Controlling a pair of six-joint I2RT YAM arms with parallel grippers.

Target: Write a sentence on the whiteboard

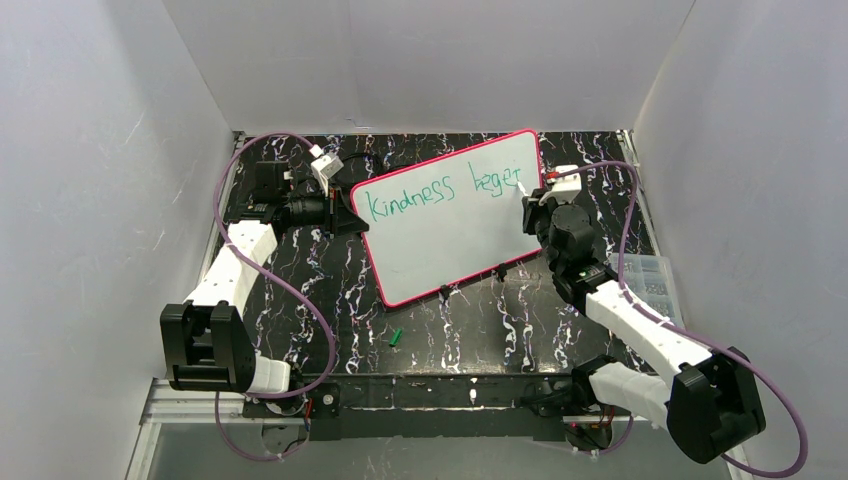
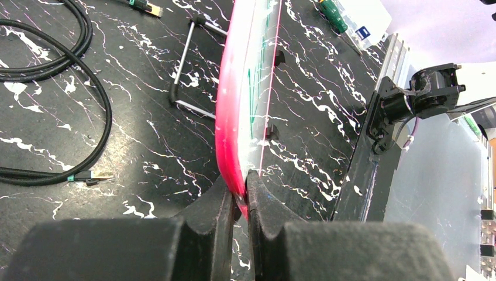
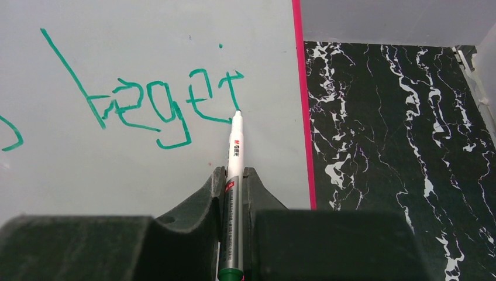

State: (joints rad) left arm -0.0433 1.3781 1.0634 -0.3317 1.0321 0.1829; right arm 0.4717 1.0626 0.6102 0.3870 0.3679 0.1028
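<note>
The whiteboard (image 1: 445, 222), white with a pink-red rim, lies tilted across the middle of the black marbled table. Green lettering, the sentence (image 1: 440, 188), reads "kindness beget" along its upper part. My left gripper (image 1: 352, 215) is shut on the board's left rim; in the left wrist view the pink edge (image 2: 234, 111) runs down between the jaws of that gripper (image 2: 241, 196). My right gripper (image 3: 234, 175) is shut on a white marker (image 3: 235, 158) with a green end. Its tip touches the board at the foot of the last "t" (image 3: 232, 93).
A green marker cap (image 1: 395, 338) lies on the table near the front. A clear plastic box (image 1: 648, 282) sits at the right edge. Black cables (image 2: 76, 88) and a metal stand leg (image 2: 184, 64) lie behind the board. White walls enclose the table.
</note>
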